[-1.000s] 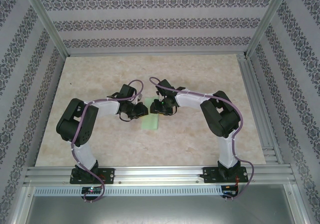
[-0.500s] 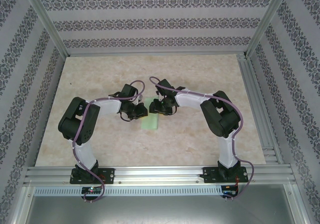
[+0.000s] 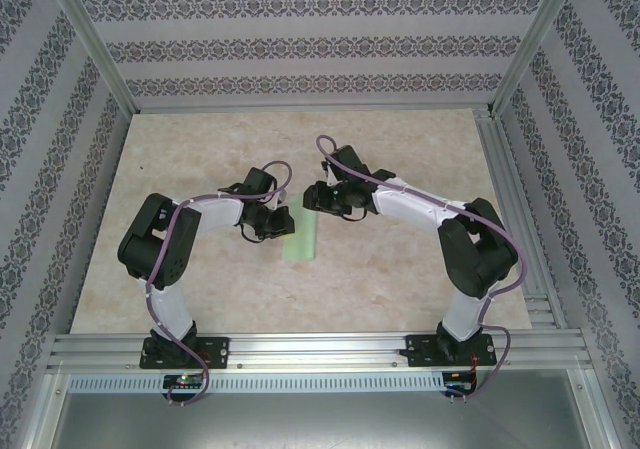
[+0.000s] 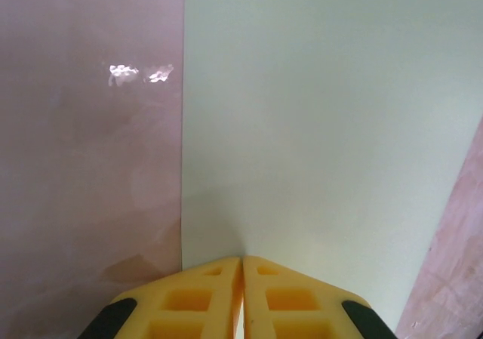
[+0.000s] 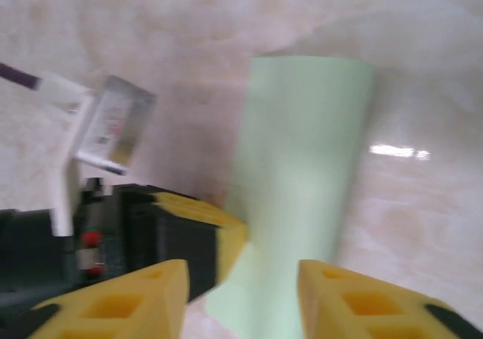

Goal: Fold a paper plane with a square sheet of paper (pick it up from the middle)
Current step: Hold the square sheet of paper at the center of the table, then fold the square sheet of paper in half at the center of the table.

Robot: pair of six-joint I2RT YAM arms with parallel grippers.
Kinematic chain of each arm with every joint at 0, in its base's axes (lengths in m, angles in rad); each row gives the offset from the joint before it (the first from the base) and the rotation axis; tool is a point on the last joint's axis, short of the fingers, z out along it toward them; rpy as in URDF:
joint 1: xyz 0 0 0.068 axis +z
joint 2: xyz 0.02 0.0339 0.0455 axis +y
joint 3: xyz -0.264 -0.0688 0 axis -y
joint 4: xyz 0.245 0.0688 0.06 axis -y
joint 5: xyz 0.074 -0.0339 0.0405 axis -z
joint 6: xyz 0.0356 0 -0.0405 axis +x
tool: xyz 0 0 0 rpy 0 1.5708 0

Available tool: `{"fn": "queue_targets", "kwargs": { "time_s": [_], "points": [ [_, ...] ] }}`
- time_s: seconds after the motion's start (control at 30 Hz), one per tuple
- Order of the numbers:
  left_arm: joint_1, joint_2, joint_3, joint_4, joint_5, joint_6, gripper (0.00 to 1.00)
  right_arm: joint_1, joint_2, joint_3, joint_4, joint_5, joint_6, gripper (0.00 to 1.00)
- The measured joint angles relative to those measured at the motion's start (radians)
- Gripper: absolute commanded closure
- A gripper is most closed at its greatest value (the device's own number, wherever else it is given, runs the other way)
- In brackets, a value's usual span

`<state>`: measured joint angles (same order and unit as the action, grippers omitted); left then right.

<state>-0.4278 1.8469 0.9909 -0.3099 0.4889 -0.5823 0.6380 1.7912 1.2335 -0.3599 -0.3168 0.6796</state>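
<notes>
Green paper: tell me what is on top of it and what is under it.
The left gripper rests its shut fingertips on the paper near one edge; the rest of the top is bare. The table lies under it. Whatever the sheet itself covers cannot be seen.

Your right gripper (image 5: 241, 303) sits at the bottom edge of the frame, its two yellow fingers (image 5: 128, 301) spread wide apart. Past them you see the sheet (image 5: 302, 150), pale green and folded into a narrow strip, lying on the marbled table (image 5: 423, 67) and running from upper centre-right down to bottom centre. At lower left the left gripper (image 5: 219, 241) brings its yellow tip to the strip's left edge, but blur hides whether they touch. A white bracket (image 5: 68, 127) stands above it.
</notes>
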Motion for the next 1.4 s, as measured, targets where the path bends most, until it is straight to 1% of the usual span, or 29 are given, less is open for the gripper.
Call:
{"fn": "queue_targets", "kwargs": {
  "time_s": [0.1, 0.33, 0.63, 0.87, 1.03, 1.2, 1.4],
  "points": [
    [0.0, 0.001, 0.002, -0.003, 0.0, 0.003, 0.89, 0.017, 0.024, -0.013, 0.05, -0.024, 0.025, 0.75],
    [0.0, 0.004, 0.004, -0.005, 0.0, 0.003, 0.9, 0.023, 0.106, -0.06, 0.109, -0.044, 0.071, 0.81],
    [0.0, 0.014, 0.017, -0.014, 0.005, 0.006, 0.9, 0.028, 0.153, -0.072, 0.114, -0.033, 0.089, 0.85],
    [0.0, 0.018, 0.025, -0.028, 0.004, 0.007, 0.9, 0.027, 0.16, -0.11, 0.137, -0.009, 0.09, 0.88],
    [0.0, 0.02, 0.026, -0.029, 0.004, 0.007, 0.9, 0.02, 0.16, -0.123, 0.161, -0.026, 0.09, 0.88],
    [0.0, 0.02, 0.027, -0.029, 0.004, 0.007, 0.91, 0.021, 0.127, -0.153, 0.182, -0.029, 0.089, 0.87],
    [0.0, 0.021, 0.027, -0.029, 0.004, 0.007, 0.91, 0.034, 0.064, -0.177, 0.187, -0.056, 0.09, 0.87]
  ]
}}
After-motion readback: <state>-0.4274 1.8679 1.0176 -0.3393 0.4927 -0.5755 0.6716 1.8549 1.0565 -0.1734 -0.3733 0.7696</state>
